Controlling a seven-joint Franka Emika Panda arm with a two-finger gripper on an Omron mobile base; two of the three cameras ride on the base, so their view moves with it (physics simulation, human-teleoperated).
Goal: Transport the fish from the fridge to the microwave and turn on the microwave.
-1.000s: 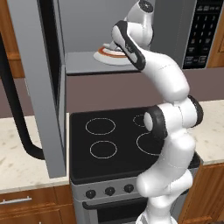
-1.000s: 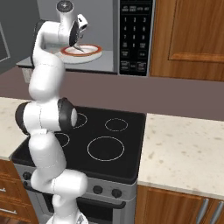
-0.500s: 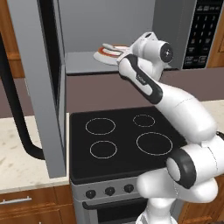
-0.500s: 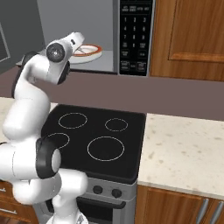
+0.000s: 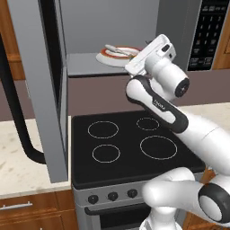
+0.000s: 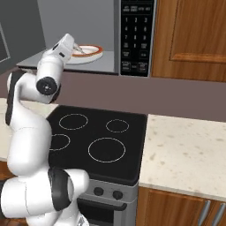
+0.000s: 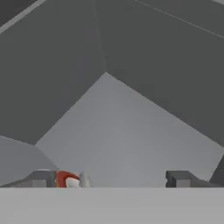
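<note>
The microwave (image 5: 112,27) stands open above the stove, its door (image 5: 47,85) swung out to the left and its black keypad (image 5: 204,33) at the right. On its cavity floor sits a white, red-rimmed plate (image 5: 112,57) with the slender pale fish (image 5: 116,48) lying across it. My gripper (image 5: 136,59) is open and holds nothing, at the cavity's front edge just right of the plate. From the right base view the gripper (image 6: 75,47) sits beside the plate (image 6: 92,52). In the hand view the gripper (image 7: 111,179) faces the grey cavity, the plate's rim (image 7: 65,178) by the left fingertip. The fridge is out of view.
A black stove top (image 5: 130,143) with four rings lies below the microwave. The open door's black handle (image 5: 18,126) hangs low at the left. A pale stone counter (image 6: 185,154) runs right of the stove, under wooden cabinets (image 6: 194,35).
The arm has swung its elbow down and to the side, and the hand has drawn back from above the plate to the cavity's front edge. The plate and fish stay put.
</note>
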